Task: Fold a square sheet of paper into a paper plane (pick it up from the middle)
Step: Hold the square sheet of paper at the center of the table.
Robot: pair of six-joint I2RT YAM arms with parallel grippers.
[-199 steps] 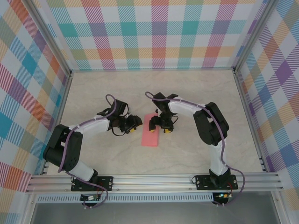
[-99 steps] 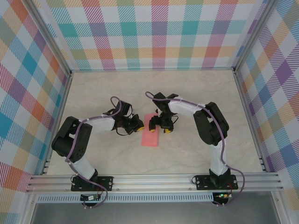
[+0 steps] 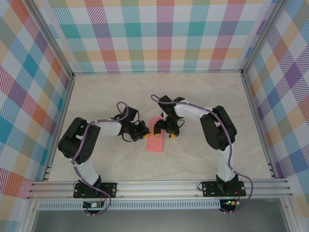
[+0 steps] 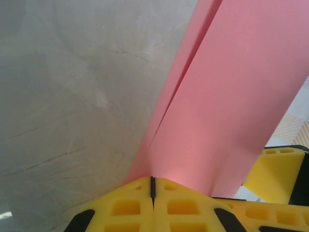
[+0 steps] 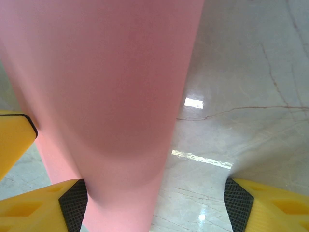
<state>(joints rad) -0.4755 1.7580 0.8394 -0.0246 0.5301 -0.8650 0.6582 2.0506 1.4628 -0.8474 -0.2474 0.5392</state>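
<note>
The salmon-pink paper (image 3: 155, 141) lies flat on the table, folded into a long narrow strip, with a layered fold line along it in the left wrist view (image 4: 231, 96). My left gripper (image 3: 144, 134) is shut, its yellow fingertips (image 4: 152, 186) pressed together right at the paper's left edge; nothing shows between them. My right gripper (image 3: 164, 131) is open and straddles the strip's right edge. In the right wrist view the paper (image 5: 106, 96) runs between the fingers, close to the left pad (image 5: 72, 203) and well clear of the right pad (image 5: 236, 203).
The two grippers are very close: a yellow finger of the right one (image 4: 280, 169) shows at the edge of the left wrist view. Marble-look tabletop (image 3: 203, 96) lies all round, bounded by checked walls (image 3: 159, 34) and an aluminium rail (image 3: 159, 186) at the near edge.
My left gripper has moved right to the paper's left edge and gone from open to shut. The right arm and the paper have stayed put.
</note>
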